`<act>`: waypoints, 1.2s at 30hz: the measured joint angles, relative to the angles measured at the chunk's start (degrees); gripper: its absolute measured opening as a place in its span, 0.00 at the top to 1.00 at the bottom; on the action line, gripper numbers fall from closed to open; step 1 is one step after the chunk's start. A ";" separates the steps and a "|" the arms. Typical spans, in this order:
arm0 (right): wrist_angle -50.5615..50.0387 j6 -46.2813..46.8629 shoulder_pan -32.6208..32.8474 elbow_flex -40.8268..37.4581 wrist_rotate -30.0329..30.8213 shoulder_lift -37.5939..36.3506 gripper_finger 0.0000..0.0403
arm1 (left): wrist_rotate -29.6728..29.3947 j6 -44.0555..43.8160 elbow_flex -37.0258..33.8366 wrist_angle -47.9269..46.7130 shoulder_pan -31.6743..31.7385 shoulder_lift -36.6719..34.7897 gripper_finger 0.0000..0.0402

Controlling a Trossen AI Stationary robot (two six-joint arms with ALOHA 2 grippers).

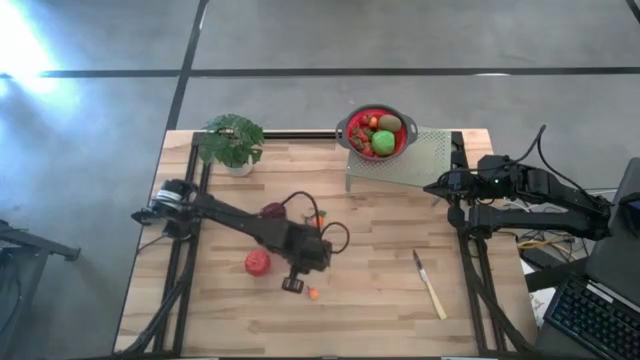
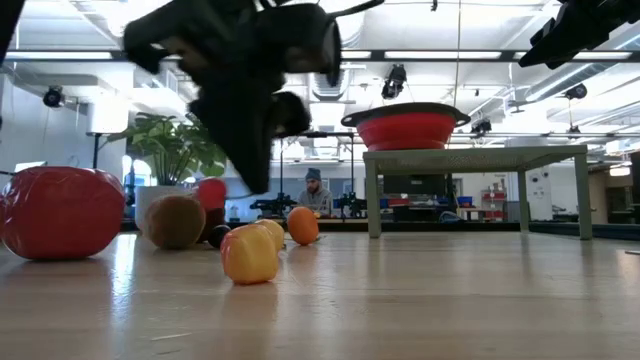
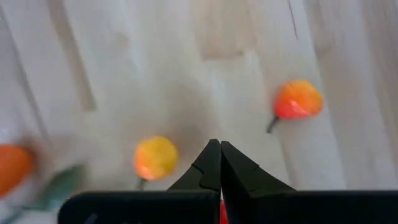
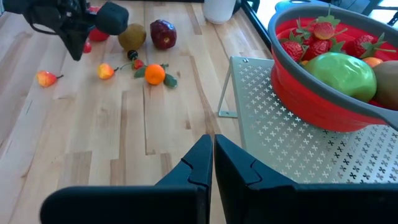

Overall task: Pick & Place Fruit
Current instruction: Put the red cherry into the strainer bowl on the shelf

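Loose fruit lies on the wooden table: a big red one, a dark red apple, an orange and a small orange-red one. My left gripper hangs shut a little above the table, pointing steeply down, beside the small orange-red fruit. In its wrist view a yellow-orange fruit and an orange-red one lie below, on either side of the fingertips. A red sliver shows far back between the fingers; I cannot tell what it is. My right gripper waits shut by the table's right edge.
A red colander holding a green apple, a kiwi and strawberries stands on a perforated stand at the far right. A potted plant stands at the far left. A pale-handled knife lies near the right front.
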 joint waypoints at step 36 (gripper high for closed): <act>0.00 0.00 0.00 0.00 0.01 0.01 0.97 | -5.29 16.69 9.49 30.07 16.97 -0.15 1.00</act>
